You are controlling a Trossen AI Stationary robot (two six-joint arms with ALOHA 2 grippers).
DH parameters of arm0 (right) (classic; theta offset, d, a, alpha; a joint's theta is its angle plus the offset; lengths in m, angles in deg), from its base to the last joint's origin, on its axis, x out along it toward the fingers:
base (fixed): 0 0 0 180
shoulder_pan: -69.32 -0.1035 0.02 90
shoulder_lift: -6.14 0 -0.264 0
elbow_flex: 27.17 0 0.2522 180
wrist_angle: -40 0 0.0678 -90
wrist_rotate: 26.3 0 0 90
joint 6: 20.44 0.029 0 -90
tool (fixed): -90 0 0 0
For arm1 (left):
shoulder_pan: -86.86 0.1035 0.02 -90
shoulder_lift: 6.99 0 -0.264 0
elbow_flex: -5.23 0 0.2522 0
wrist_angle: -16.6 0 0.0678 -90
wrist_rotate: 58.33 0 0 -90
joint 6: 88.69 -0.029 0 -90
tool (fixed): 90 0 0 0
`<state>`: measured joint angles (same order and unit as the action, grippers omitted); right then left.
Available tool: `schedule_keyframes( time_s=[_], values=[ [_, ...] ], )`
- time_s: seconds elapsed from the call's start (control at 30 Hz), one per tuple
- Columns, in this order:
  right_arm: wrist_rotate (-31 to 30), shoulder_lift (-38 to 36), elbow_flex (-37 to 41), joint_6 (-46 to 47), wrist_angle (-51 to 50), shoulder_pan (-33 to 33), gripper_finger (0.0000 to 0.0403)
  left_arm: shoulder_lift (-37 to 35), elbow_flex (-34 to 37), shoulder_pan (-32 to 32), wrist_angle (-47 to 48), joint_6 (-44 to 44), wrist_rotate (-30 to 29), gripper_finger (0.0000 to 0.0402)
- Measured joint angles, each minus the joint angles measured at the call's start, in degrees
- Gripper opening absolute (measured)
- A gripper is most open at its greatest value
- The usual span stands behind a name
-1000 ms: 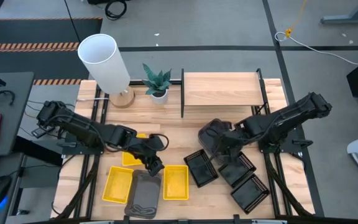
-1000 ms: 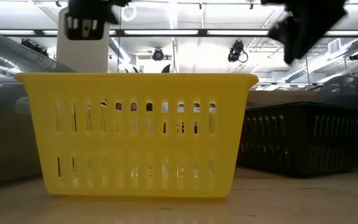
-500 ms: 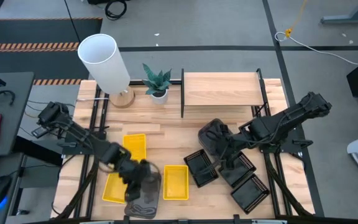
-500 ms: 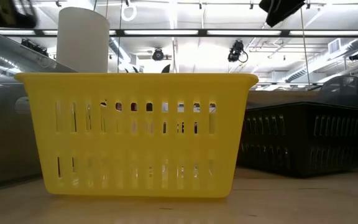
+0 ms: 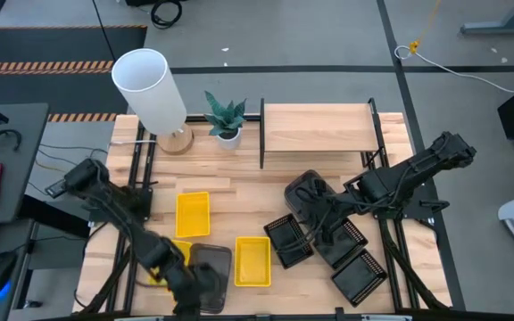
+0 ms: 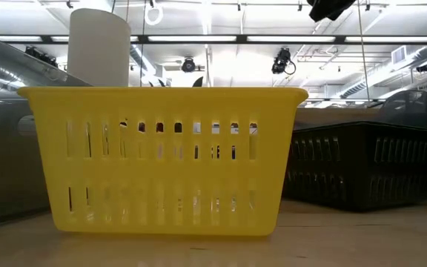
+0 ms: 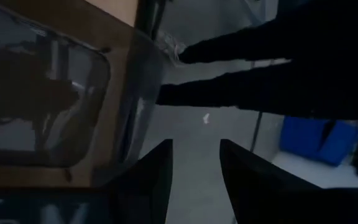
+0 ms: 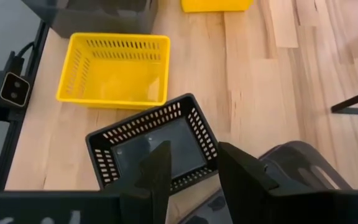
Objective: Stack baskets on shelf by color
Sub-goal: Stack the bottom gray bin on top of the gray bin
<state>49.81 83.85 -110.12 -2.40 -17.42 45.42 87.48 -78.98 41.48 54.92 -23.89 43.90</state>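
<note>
High view: yellow basket (image 5: 193, 215) lies long axis front-to-back; right tool (image 5: 315, 234), fingers apart, hovers over black baskets (image 5: 290, 239).

Three bright yellow rectangular plastic baskets are sitting open side up on the tabletop: one mid-left (image 5: 193, 214), one near the front edge at centre (image 5: 252, 261), and one at front left (image 5: 169, 259) lying partly hidden under the left arm. A dark grey solid-walled basket (image 5: 209, 267) is resting between the two front yellow ones, and another dark grey one (image 5: 307, 196) is lying right of centre, just beside three black mesh-walled baskets (image 5: 288, 239) (image 5: 342, 241) (image 5: 359, 275) clustered at front right. The light natural-wood rectangular shelf with thin black metal side frames (image 5: 317, 129) is standing at the table's back edge, holding no baskets.
</note>
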Motion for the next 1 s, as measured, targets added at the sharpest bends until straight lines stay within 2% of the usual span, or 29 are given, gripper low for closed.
schedule_keyframes(
  time_s=[0.2,0.37,0.77,0.87,1.0],
  values=[
    [0.0,0.0,0.0,-0.18,0.77,0.02,0.0134,8.04,-11.88,-2.54,14.21,-7.8,-6.39,0.0142],
    [0.04,0.0,0.0,-1.14,0.79,0.07,0.0134,13.14,-18.09,-3.74,19.29,-10.97,-12.52,0.0145],
    [0.48,0.0,0.02,-1.2,0.77,0.07,0.0134,17.52,-19.02,-4.4,21.6,-9.32,-12.57,0.0226],
    [0.48,0.0,0.02,-1.37,0.75,0.07,0.0134,18.89,-19.0,-4.37,21.74,-10.27,-12.11,0.0224],
    [0.47,0.01,0.02,-1.7,0.76,0.07,0.0134,20.4,-19.0,-4.22,22.23,-10.59,-12.04,0.0198]
  ],
)
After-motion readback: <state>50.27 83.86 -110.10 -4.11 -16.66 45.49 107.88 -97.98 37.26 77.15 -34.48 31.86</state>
